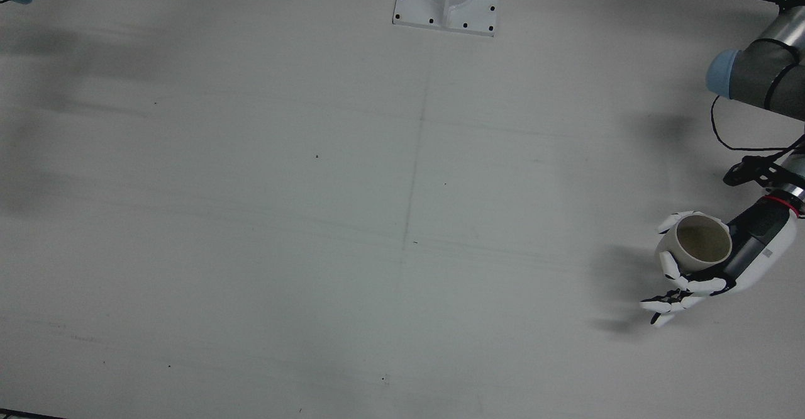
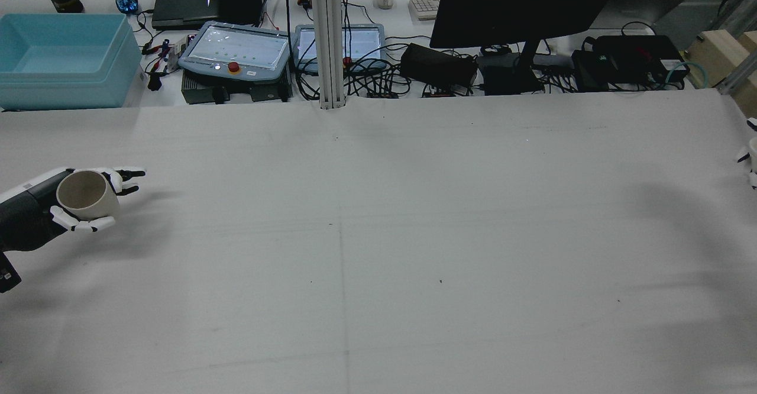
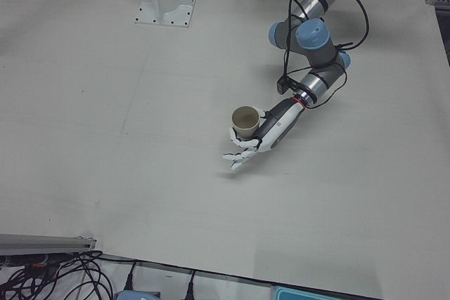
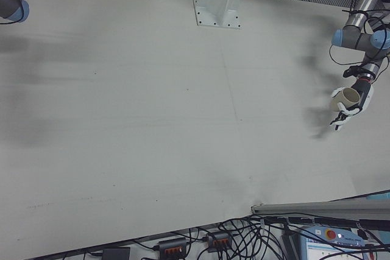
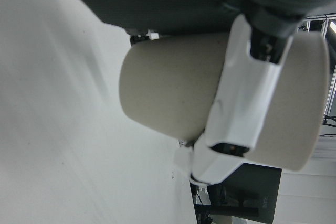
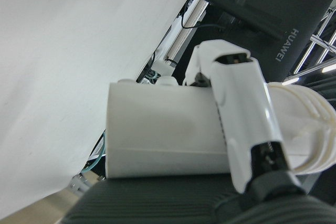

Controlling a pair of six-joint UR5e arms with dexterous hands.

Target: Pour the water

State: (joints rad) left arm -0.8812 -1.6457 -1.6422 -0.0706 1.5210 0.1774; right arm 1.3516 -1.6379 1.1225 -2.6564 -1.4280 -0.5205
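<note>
The left robot hand (image 1: 723,268) is clamped on a beige cup (image 1: 698,241), upright above the worktop (image 1: 377,217). The right robot hand (image 6: 247,145) grips a white cup (image 6: 163,132) far opposite. Judged: carrying stage; next, bring both cups together, then tilt.

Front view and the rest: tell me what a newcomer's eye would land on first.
The beige cup held upright in the left hand, above the table on the robot's left, with its open mouth showing nothing visible inside. Next, the broad white table itself, with nothing else on it. The right hand grips a white cup, shown clearly only by its own camera.
</note>
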